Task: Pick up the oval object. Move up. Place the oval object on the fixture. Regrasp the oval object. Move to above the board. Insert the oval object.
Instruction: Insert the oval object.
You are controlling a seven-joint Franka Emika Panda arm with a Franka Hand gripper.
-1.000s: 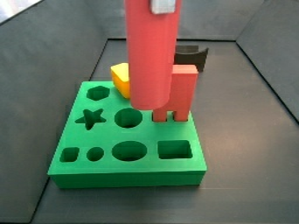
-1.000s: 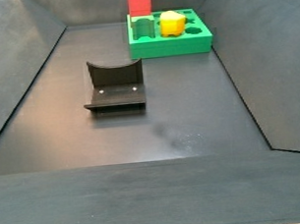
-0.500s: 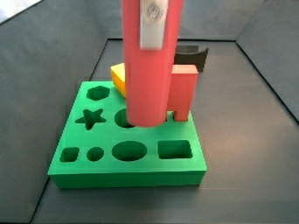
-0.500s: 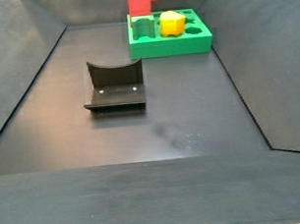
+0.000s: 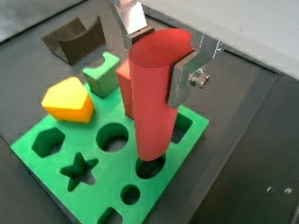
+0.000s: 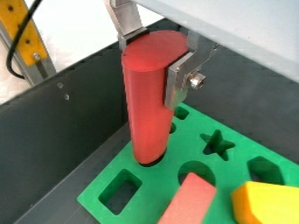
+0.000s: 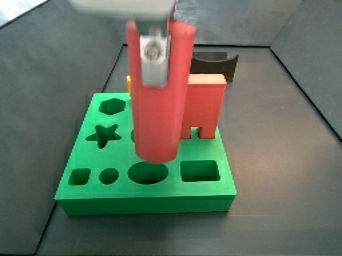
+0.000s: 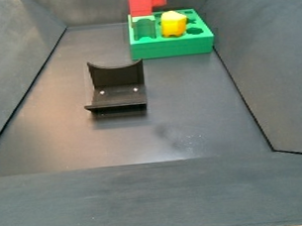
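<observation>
Clearly the hand (image 5: 160, 54) clamps the oval object (image 5: 155, 101) upright, its lower end just above the board (image 5: 52, 140).

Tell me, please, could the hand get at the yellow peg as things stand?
Probably not: the hand is shut on the oval object over the board, so the yellow peg is out of reach until it lets go.

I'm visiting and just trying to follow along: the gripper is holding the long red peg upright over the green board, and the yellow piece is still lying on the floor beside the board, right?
Not quite. The yellow piece sits on the green board itself, not on the floor, as a wrist view shows. The rest holds: the gripper grips the long red peg upright over the board.
</observation>
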